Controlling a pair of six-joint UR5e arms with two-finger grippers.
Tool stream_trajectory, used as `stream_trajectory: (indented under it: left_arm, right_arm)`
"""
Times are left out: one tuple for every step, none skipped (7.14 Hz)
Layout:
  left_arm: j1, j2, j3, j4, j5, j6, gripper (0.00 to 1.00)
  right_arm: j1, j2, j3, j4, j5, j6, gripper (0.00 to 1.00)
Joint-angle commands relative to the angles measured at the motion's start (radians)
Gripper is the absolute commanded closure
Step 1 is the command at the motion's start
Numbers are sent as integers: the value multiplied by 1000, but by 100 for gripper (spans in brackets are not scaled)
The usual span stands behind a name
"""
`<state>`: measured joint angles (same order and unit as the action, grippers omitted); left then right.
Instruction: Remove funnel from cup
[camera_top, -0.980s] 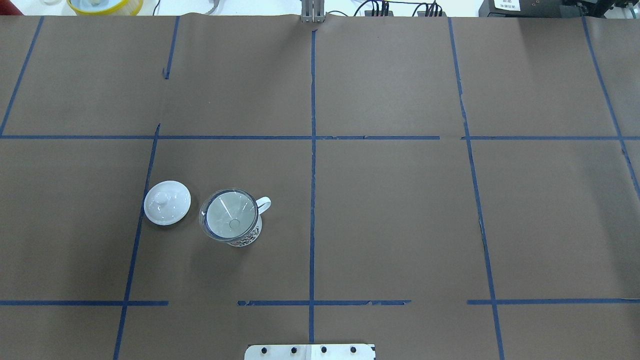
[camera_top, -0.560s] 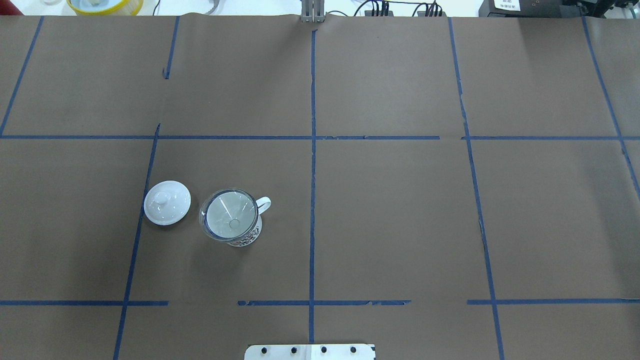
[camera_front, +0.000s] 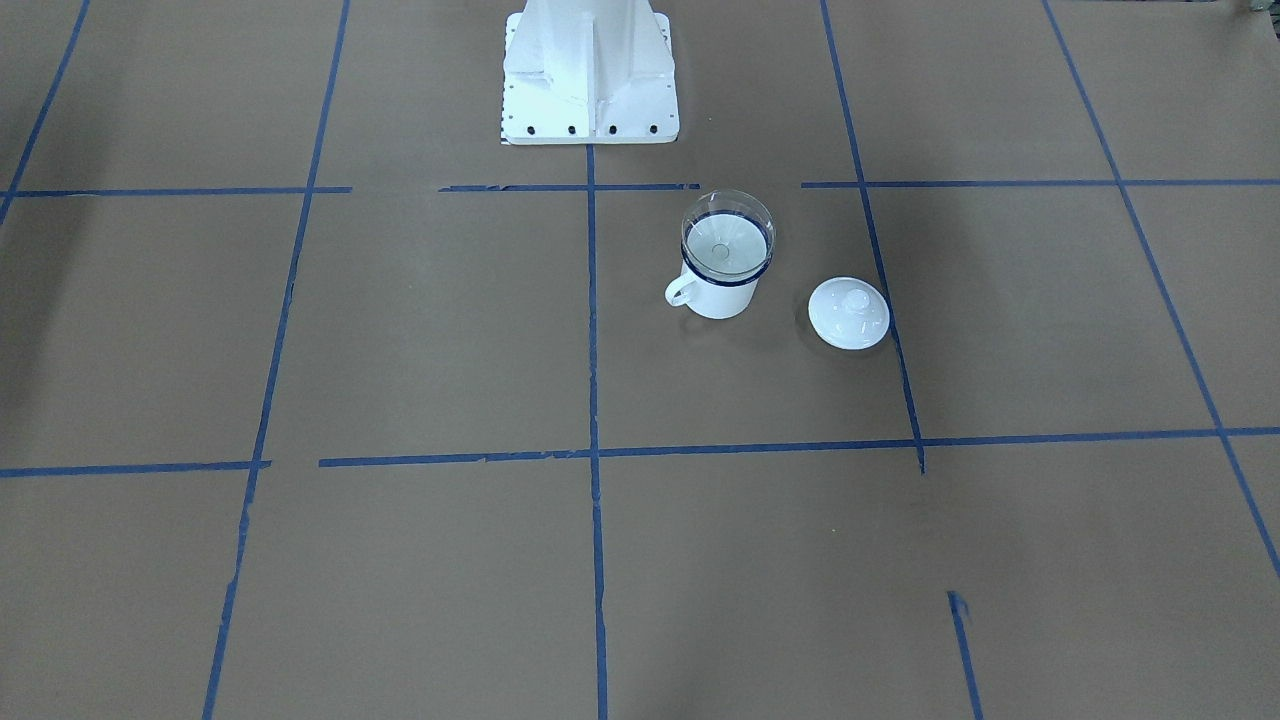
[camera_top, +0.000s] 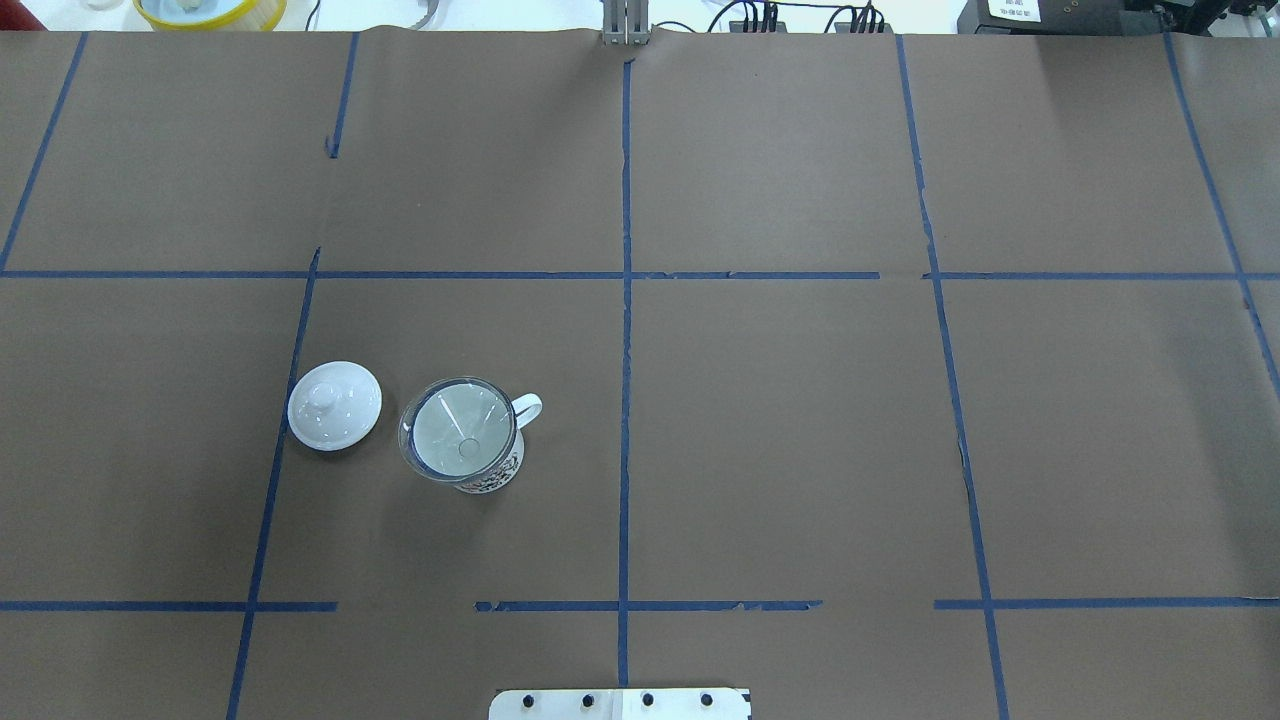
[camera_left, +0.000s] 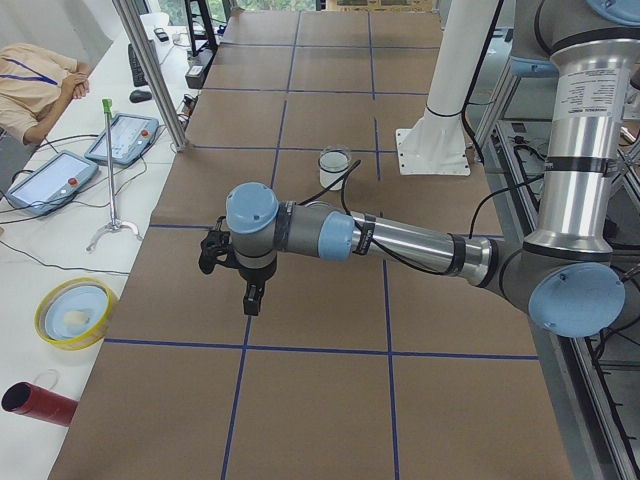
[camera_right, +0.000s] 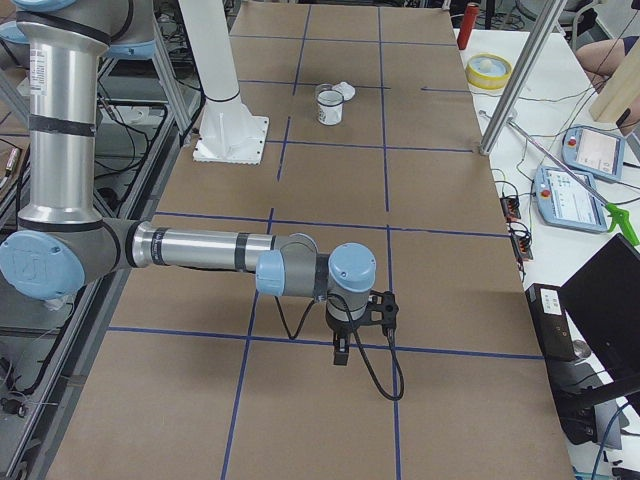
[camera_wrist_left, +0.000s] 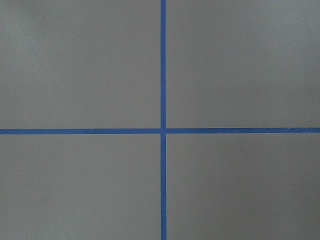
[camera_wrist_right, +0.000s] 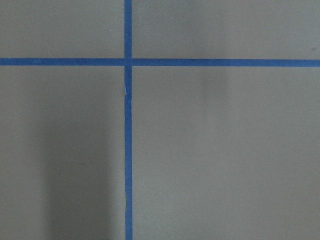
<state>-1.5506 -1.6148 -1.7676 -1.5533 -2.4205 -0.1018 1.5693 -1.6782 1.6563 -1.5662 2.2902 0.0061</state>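
Note:
The clear funnel (camera_top: 460, 428) sits upright in the white mug (camera_top: 492, 478) with the dark blue rim, left of the table's middle line. Its cone covers the mug's mouth. In the front-facing view the funnel (camera_front: 727, 235) stands above the mug (camera_front: 716, 295), whose handle points to that view's left. My left gripper (camera_left: 252, 298) hangs over the table's left end, far from the mug (camera_left: 333, 168). My right gripper (camera_right: 342, 352) hangs over the right end, far from the mug (camera_right: 328, 108). I cannot tell whether either is open or shut.
A white domed lid (camera_top: 334, 405) with a knob lies on the table just left of the mug, but to its right in the front-facing view (camera_front: 848, 313). The robot's white base (camera_front: 590, 70) stands behind the mug. Brown paper with blue tape lines (camera_wrist_left: 163, 131) covers the table.

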Motion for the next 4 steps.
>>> stream_trajectory:
  left_arm:
    - [212, -37, -120, -63, -5, -383, 0]
    - [295, -125, -128, -62, 32, -570, 0]
    - [437, -199, -163, -56, 141, -737, 0]
    - [484, -252, -164, -50, 170, -828, 0]
  right_arm:
    - [0, 0, 0, 0, 0, 0, 0]
    - [0, 0, 0, 0, 0, 0, 0]
    - [0, 0, 0, 0, 0, 0, 0]
    - [0, 0, 0, 0, 0, 0, 0]
